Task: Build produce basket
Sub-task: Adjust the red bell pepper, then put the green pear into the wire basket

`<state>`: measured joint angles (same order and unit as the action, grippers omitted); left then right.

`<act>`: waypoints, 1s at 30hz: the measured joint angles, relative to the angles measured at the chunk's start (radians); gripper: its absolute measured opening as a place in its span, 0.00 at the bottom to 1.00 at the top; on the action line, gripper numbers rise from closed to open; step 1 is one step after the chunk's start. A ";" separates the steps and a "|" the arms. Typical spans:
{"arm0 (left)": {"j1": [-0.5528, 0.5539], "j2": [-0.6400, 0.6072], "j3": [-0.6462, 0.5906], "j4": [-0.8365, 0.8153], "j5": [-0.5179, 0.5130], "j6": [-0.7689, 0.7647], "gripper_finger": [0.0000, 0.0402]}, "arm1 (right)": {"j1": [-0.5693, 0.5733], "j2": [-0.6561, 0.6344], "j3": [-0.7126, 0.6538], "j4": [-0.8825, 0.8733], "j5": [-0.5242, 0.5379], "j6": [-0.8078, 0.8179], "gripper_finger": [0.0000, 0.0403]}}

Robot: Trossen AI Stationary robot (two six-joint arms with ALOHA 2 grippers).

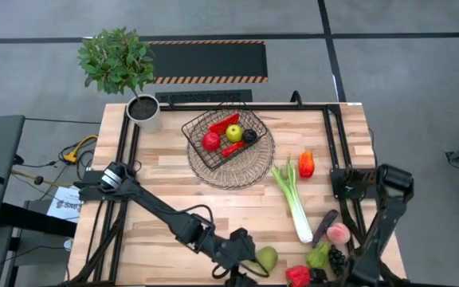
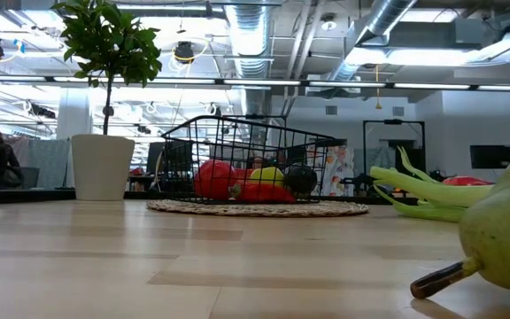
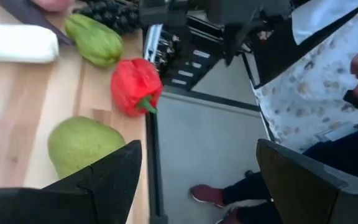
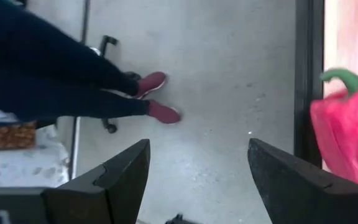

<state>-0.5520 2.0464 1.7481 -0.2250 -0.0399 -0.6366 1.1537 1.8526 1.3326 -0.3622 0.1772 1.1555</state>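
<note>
The dark wire basket (image 1: 223,135) stands on a round wicker tray (image 1: 253,171) at the far middle. It holds a red apple (image 1: 211,141), a yellow-green apple (image 1: 234,132), red chillies and a dark fruit. A green pear (image 1: 267,257) lies at the near edge and also shows in the left wrist view (image 3: 79,144). My left gripper (image 3: 197,168) is open and empty just left of the pear (image 1: 241,269). My right gripper (image 4: 197,180) is open and empty over the floor past the near edge, beside a red pepper (image 4: 347,134).
A leek (image 1: 293,199), an orange-red pepper (image 1: 306,163), an aubergine (image 1: 323,227), a peach (image 1: 338,233), a green knobbly fruit (image 1: 319,255), grapes (image 1: 337,259) and the red pepper (image 1: 297,277) lie at the near right. A potted plant (image 1: 143,110) stands far left. A person (image 3: 328,81) sits beyond the near edge.
</note>
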 joint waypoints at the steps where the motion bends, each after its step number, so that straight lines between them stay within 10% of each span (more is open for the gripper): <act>1: -0.006 0.000 0.000 -0.003 0.000 -0.003 0.75 | -0.008 0.020 0.011 0.000 0.000 -0.003 0.72; 19: -0.091 0.000 0.000 -0.014 -0.173 0.011 0.75 | -0.250 0.123 0.024 -0.495 -0.026 -0.070 0.72; 30: -0.099 0.000 -0.055 -0.019 -0.370 0.014 0.75 | -0.271 -0.066 0.024 -0.529 0.199 0.065 0.72</act>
<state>-0.6510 2.0468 1.6930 -0.2443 -0.4098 -0.6223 0.8827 1.7864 1.3563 -0.8909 0.3767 1.2203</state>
